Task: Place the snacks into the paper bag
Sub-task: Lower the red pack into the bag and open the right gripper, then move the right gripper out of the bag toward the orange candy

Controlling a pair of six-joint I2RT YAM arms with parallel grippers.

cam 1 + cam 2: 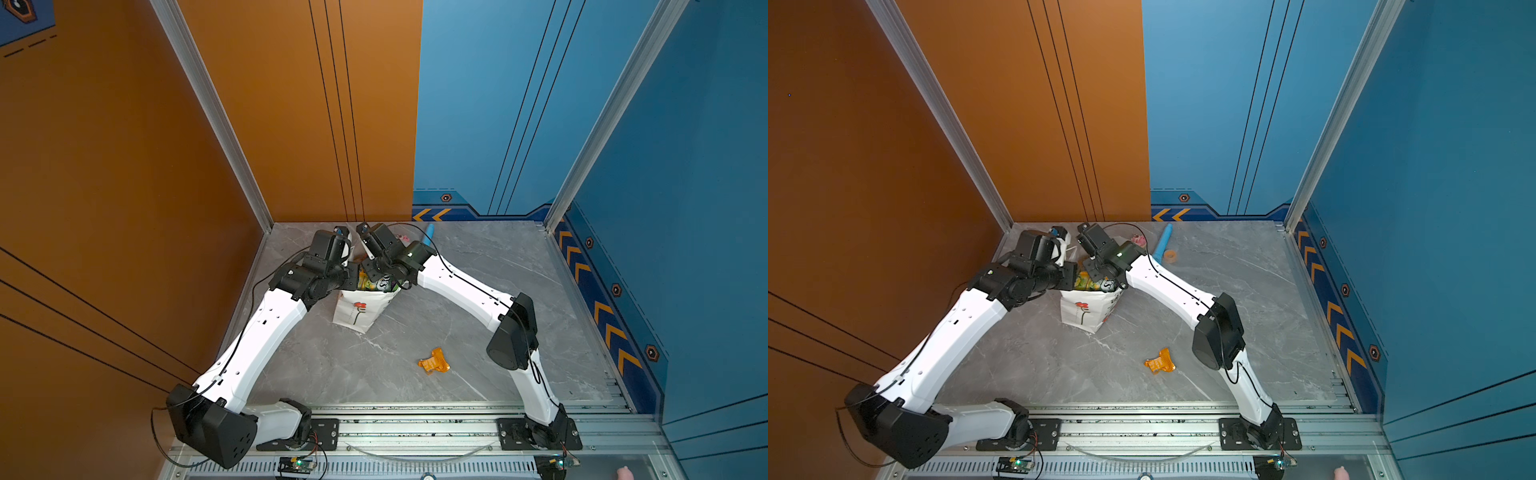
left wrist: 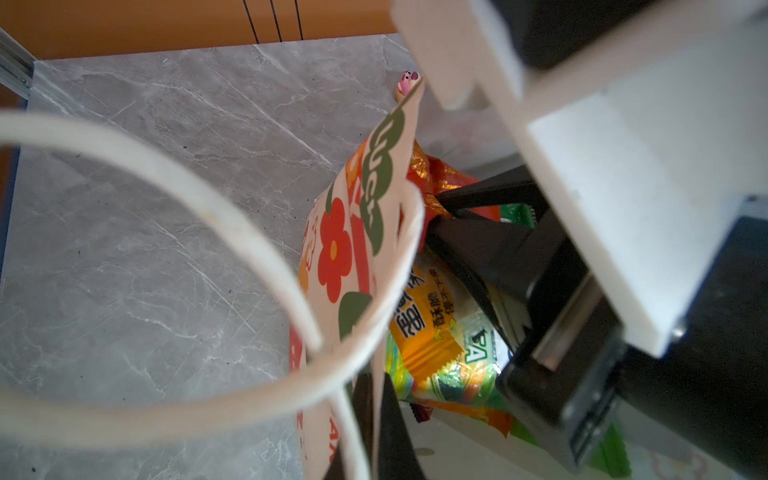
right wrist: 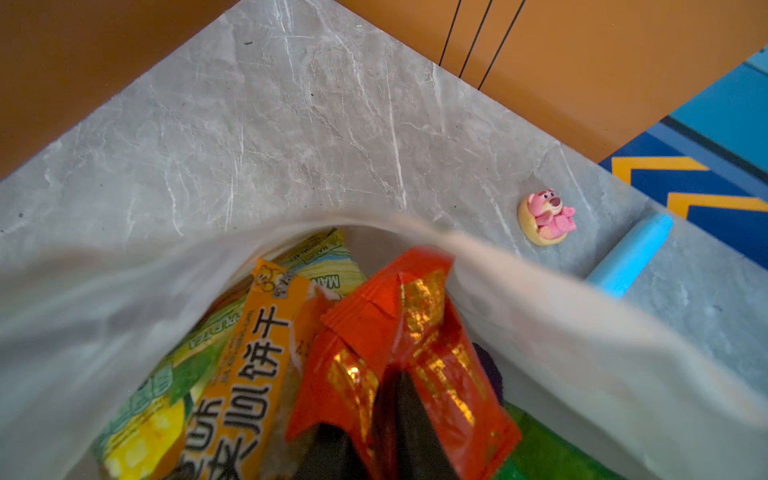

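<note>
— Well, where's the paper bag [image 1: 357, 311]?
— Mid-frame in both top views, standing. My left gripper [image 2: 376, 395] pinches its rim; my right gripper [image 3: 361, 403] sits inside, jaws flanking a red packet [image 3: 415, 316]; gripping or loose, I cannot tell.

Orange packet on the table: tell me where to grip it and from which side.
Pinch the orange packet at its narrower crumpled end, coming straight down: it lies low on the table, clear of the paper bag, so a sideways approach would probably just push it.
</note>
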